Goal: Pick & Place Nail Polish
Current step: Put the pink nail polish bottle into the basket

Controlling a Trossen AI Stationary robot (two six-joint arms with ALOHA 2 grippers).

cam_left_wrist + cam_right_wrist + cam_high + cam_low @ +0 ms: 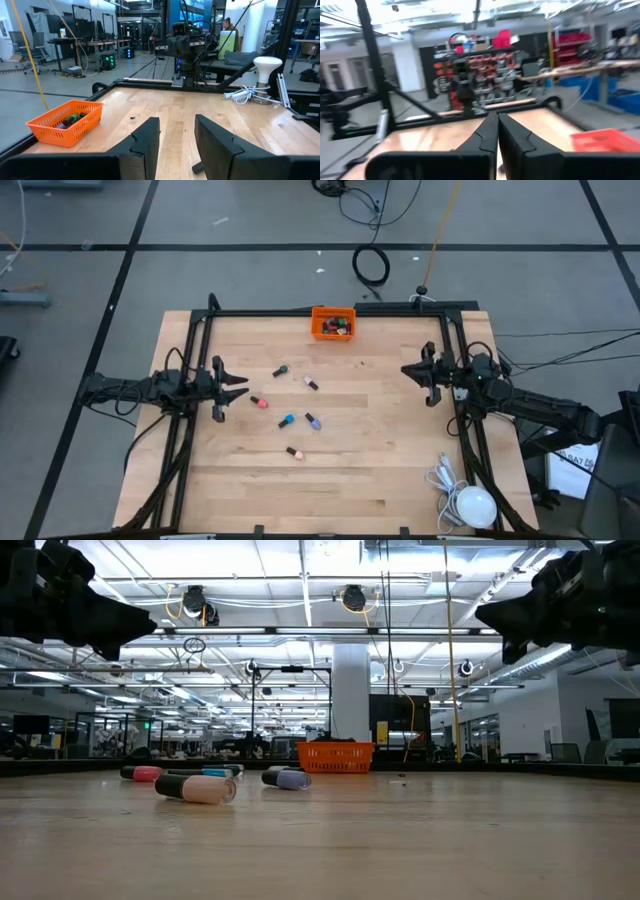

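Mid-table cluttered, sides clear.
Nail polish bottles (290,408) scattered centre; orange bin (333,322) at far edge; lamp (471,506) near right corner.

Six nail polish bottles (287,421) lie loose on the table (380,470), all between the two grippers, nearer the left gripper (236,386) than the right gripper (409,370). One orange bin (332,323) holds several more.

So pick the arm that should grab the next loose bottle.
Left, probably. Its hand is open beside the pink bottle; the right hand sits shut, farther from the bottles.
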